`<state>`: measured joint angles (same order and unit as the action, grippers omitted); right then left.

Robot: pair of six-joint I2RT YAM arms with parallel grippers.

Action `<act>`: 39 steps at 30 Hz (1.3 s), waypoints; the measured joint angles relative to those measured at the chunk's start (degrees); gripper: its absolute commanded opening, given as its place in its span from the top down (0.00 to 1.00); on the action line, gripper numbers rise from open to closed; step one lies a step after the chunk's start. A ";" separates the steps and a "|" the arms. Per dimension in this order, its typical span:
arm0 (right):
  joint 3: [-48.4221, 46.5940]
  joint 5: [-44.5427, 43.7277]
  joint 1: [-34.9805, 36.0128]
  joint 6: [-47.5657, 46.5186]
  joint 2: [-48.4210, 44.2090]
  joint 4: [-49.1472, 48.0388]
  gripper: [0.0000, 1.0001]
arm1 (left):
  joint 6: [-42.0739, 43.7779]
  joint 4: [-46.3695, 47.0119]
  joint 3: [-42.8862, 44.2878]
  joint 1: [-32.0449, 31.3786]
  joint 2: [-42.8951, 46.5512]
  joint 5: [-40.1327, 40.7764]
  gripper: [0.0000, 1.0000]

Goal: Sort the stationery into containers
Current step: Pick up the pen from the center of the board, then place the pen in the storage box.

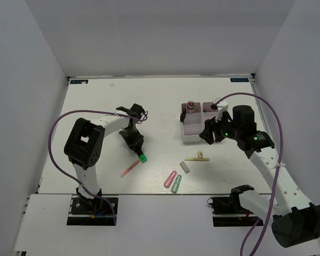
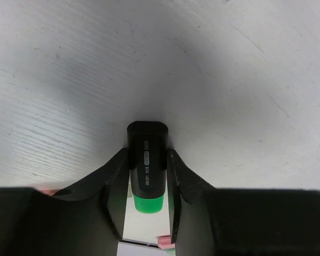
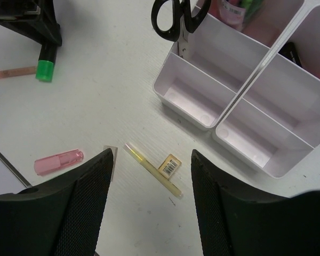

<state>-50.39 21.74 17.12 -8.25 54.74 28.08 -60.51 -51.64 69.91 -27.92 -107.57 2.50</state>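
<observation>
1. Table [image 1: 96, 106]: white, flat top, with faint grain and fine scuffs showing in the left wrist view.
2. Rear wall [image 1: 160, 32]: plain white panel meeting the table's far edge.
3. Left wall [image 1: 21, 96]: plain white panel.
4. Right wall [image 1: 298, 64]: plain white panel.
5. Blue labels [image 1: 79, 82]: small, one at each far table corner.
6. Light: even, with soft shadows.

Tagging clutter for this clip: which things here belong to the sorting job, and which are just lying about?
Job: green-ended highlighter, pink pen, pink capped tube, green capped tube, grey eraser, yellow clip, scissors, divided trays.
Lying about: only the arms' purple cables, attached to the rig.
</observation>
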 measured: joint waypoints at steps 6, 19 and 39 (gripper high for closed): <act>0.00 -0.55 -0.42 -0.09 0.00 0.02 0.10 | 1.46 -0.37 0.42 0.09 -0.02 -0.33 1.00; 1.20 -18.08 -1.66 -1.09 -0.74 -2.95 1.00 | 20.22 -3.50 31.41 -12.09 2.47 6.16 1.00; 5.95 -44.98 -7.15 1.42 -1.81 -14.67 1.00 | 38.14 35.21 47.91 -17.53 -14.08 -12.55 1.00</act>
<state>-44.45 -23.24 9.98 -6.83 52.93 13.41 -22.37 -16.43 117.82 -45.45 -121.64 -10.04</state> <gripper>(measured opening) 0.002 0.401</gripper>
